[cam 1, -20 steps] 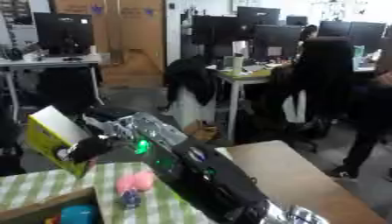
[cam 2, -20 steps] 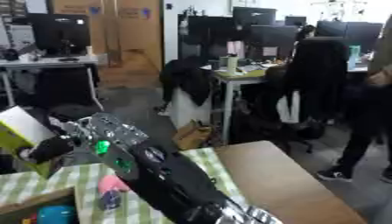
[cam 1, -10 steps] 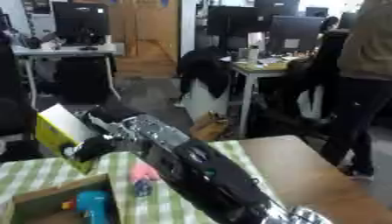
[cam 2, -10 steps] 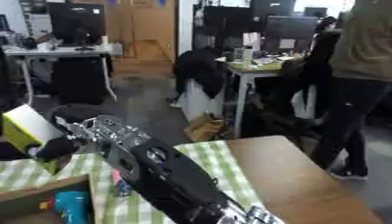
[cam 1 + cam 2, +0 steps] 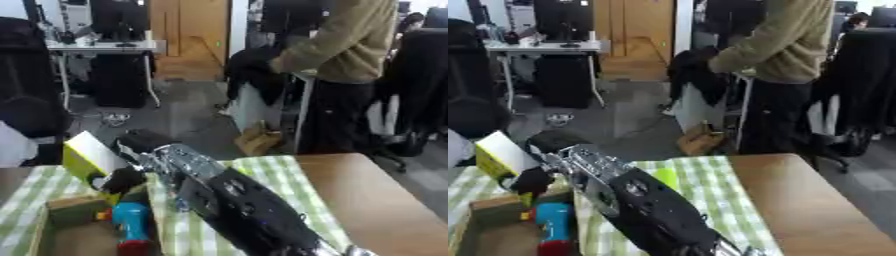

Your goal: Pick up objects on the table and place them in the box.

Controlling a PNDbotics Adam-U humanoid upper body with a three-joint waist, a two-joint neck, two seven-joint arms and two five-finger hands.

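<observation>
Left eye view: the right hand (image 5: 122, 180), at the end of a long black and silver arm that comes in from the lower right, is curled round the lower edge of a yellow carton with a white top face (image 5: 85, 161). The carton is tilted and lifted clear of the surface (image 5: 367, 200), so the carrying step looks to be in hand. The cardboard box (image 5: 63, 212) lies just below and a little nearer than the hand. A blue object with a red end (image 5: 131, 227) already lies inside it, below the hand. The next move, I judge, is to bring the carton down over the free part of the box, to the left of the blue object, and then let the fingers go. The box wall just under the hand could catch the carton's corner.

Right eye view: the same grasp shows, the hand (image 5: 531, 181) closed on the carton (image 5: 496, 159) over the far end of the box (image 5: 492, 210). A small yellow-green thing (image 5: 667, 177) lies on the checked cloth (image 5: 719, 200) to the right of the arm, well apart from the hand. The left hand shows in neither view.
</observation>
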